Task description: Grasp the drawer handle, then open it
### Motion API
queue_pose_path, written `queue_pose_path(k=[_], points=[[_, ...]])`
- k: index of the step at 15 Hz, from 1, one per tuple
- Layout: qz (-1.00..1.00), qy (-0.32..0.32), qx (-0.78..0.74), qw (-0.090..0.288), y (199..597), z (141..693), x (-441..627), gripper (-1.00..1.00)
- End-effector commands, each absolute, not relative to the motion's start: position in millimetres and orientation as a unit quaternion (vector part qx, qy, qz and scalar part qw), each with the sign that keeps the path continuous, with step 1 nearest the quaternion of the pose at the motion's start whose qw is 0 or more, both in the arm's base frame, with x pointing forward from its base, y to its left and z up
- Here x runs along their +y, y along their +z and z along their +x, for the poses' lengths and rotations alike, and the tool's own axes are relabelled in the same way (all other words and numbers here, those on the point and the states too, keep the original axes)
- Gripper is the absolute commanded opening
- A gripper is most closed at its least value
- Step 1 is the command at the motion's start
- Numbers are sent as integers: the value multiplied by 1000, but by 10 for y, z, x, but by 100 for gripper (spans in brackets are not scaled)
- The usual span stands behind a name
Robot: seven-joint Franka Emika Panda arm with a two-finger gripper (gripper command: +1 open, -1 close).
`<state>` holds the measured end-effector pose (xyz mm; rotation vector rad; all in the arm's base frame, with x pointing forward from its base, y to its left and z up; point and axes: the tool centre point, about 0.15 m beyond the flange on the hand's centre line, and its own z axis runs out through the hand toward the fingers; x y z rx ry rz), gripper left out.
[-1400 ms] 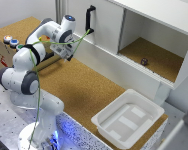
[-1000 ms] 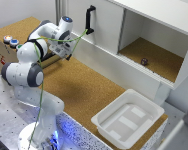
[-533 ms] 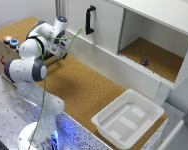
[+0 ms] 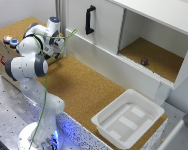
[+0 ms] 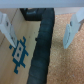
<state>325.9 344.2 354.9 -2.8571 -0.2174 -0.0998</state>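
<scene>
On the cork-topped bench (image 4: pixel 89 92), the arm (image 4: pixel 31 62) now sits pulled back toward the exterior view's left, further from the cabinet than 1.4 s ago, when its wrist reached out toward the white panel. The gripper (image 4: pixel 58 47) is now tucked close over the wooden box (image 4: pixel 9 50) at the bench's far left end, mostly hidden behind the arm's own links in the exterior view. Fingers (image 5: pixel 7 27) are spread apart in the wrist view, nothing between them except a black drawer handle running across the field. Under it: cork on one side, a light wooden surface with a blue pixel-alien print (image 5: pixel 19 47) on the other.

The door handle (image 4: pixel 89 20), black vertical bar, sits on the sliding door (image 4: pixel 96 25), a white flat front at the cabinet's upper part, well apart from the gripper, untouched. Panel looks flush, same as in the earlier frames. Right of it in the exterior view, an open compartment (image 4: pixel 154 47) with a small dark object (image 4: pixel 143 61) on its cork floor. White tub (image 4: pixel 128 118) at the bench's near end, unmoved. Green cable (image 4: pixel 54 45) loops along the arm.
</scene>
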Motion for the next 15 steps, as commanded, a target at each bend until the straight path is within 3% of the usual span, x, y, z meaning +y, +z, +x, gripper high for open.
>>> queue_pose_path(k=[1, 6, 13, 14, 15], points=[[-983, 16, -15, 181, 3288, 3515, 3495, 100], [-973, 20, 1, 229, 3096, 3511, 3432, 100], [-969, 8, -15, 248, 3051, 3464, 3372, 100], [-968, 7, -17, 252, 3037, 3452, 3367, -100], [-966, 8, -22, 257, 3027, 3446, 3369, -100]])
